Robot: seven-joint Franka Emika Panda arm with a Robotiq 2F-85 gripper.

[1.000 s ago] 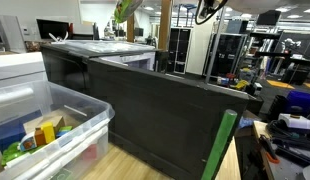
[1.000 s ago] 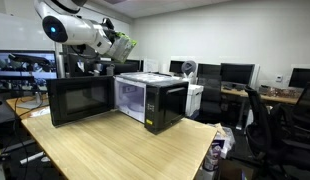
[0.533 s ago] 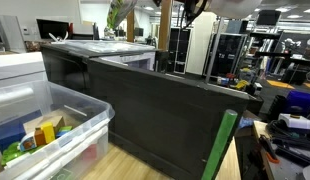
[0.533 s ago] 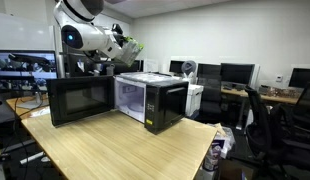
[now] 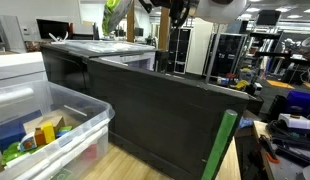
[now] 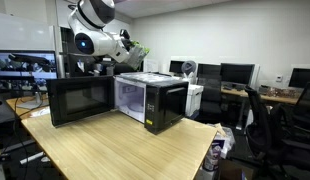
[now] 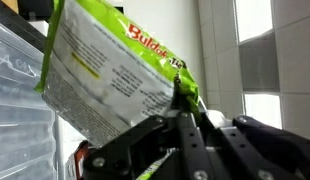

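My gripper (image 7: 185,110) is shut on the edge of a green and white snack bag (image 7: 110,75) and holds it up in the air. In an exterior view the bag (image 6: 138,50) hangs from the gripper (image 6: 129,47) above the microwave (image 6: 150,98), whose door stands open. In an exterior view the bag (image 5: 115,6) shows at the top of the frame, above the black microwave top (image 5: 100,47). The gripper's fingers pinch the bag's green corner.
The microwave's open black door (image 5: 165,110) fills the middle. A clear plastic bin (image 5: 45,125) with coloured items sits beside it. The microwave stands on a wooden table (image 6: 115,150). Office desks, monitors (image 6: 235,72) and chairs stand behind.
The arm has swung sideways with the bag, carrying it a little farther over the microwave top. The grip on the bag is unchanged.
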